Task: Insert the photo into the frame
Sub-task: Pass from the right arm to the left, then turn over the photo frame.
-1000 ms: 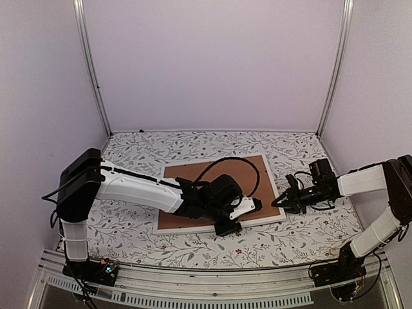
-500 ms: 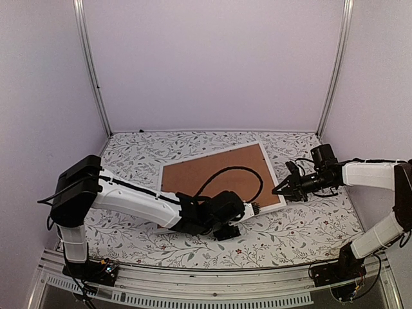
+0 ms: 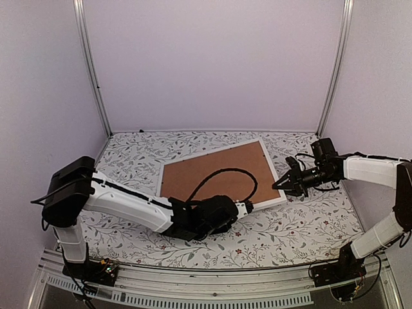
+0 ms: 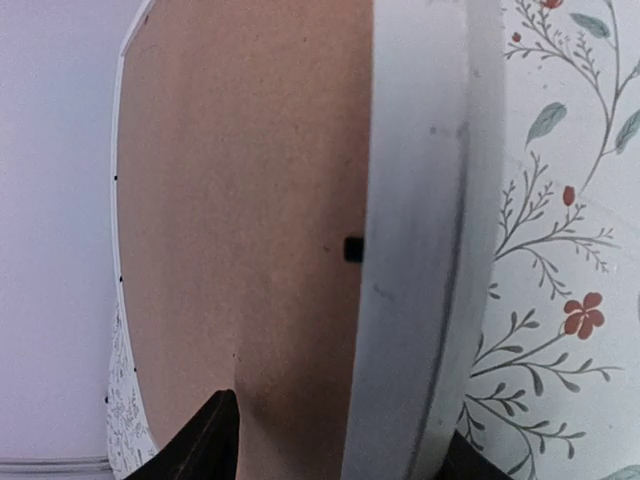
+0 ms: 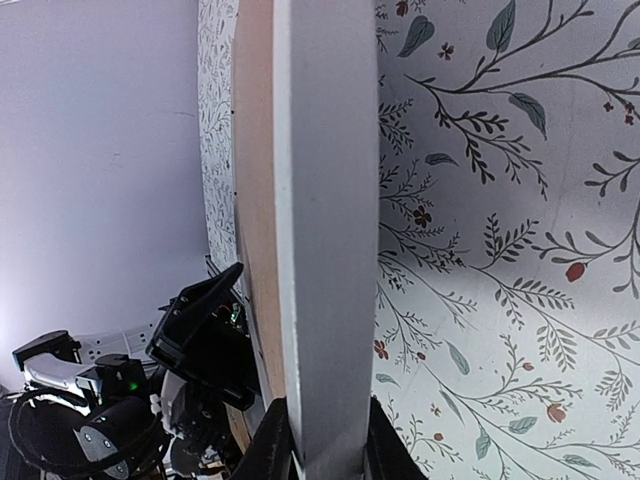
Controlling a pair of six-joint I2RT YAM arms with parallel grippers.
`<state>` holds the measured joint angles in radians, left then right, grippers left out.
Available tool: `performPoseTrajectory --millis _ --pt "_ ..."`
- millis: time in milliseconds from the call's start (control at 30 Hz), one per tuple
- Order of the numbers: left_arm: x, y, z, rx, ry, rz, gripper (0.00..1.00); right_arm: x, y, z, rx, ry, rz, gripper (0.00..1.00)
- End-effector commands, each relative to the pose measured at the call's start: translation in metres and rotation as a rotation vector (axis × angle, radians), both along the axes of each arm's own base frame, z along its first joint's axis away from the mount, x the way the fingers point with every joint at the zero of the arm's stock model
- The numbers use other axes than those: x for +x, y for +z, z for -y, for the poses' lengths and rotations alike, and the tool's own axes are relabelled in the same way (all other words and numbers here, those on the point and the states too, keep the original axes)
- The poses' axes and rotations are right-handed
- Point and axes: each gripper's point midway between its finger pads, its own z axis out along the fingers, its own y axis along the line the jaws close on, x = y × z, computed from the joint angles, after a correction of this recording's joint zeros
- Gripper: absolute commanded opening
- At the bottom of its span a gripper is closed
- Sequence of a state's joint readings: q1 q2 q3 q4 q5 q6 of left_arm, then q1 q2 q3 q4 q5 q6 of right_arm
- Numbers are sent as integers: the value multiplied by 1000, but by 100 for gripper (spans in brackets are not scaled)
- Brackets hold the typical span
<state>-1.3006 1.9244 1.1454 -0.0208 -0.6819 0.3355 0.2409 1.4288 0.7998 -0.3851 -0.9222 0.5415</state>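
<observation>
**Frame position.** The frame [image 3: 212, 152] sits back side up at the middle of the tabletop [image 3: 302, 232]. It is turned at a slant to the tabletop edges, with its right corner toward the right edge. The brown hardboard backing panel [image 3: 212, 162] fills it inside the narrow white rim. The frame is lifted off the floral surface at its right side.

**Right tool.** My right tool [image 3: 285, 185] is closed narrow on the frame's right corner. In the right wrist view both fingers [image 5: 272, 440] press against opposite faces of the white rim.

**Left tool.** My left tool [image 3: 248, 207] is at the frame's near edge, toward the near-right corner. In the left wrist view its jaws stand partway apart and straddle the rim. One finger [image 4: 205, 445] is over the backing panel and the other is on the tabletop side. They do not grip the rim.

**Cable.** The left arm's black cable [image 3: 226, 169] arcs over the backing panel.
</observation>
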Motion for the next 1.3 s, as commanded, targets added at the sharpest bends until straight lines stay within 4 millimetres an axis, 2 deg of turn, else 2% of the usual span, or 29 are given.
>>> performPoseTrajectory --millis 0,300,500,700,867,1067,1267 --pt "6 32 6 -84 19 60 52 2 21 -5 36 28 57 16" --pt "9 61 5 -111 28 109 31 4 15 -3 6 28 53 34" --pt "12 81 6 -117 22 151 24 3 12 1 -22 23 54 41" --pt "15 96 6 -98 10 194 13 7 15 12 -86 4 80 55" --pt "20 113 1 -85 9 232 1 13 23 27 -123 -21 103 63" --pt "30 155 -5 -117 20 277 0 27 42 49 -150 -72 152 64" --pt "50 210 -15 -173 61 272 0 46 76 82 -203 -147 231 65"
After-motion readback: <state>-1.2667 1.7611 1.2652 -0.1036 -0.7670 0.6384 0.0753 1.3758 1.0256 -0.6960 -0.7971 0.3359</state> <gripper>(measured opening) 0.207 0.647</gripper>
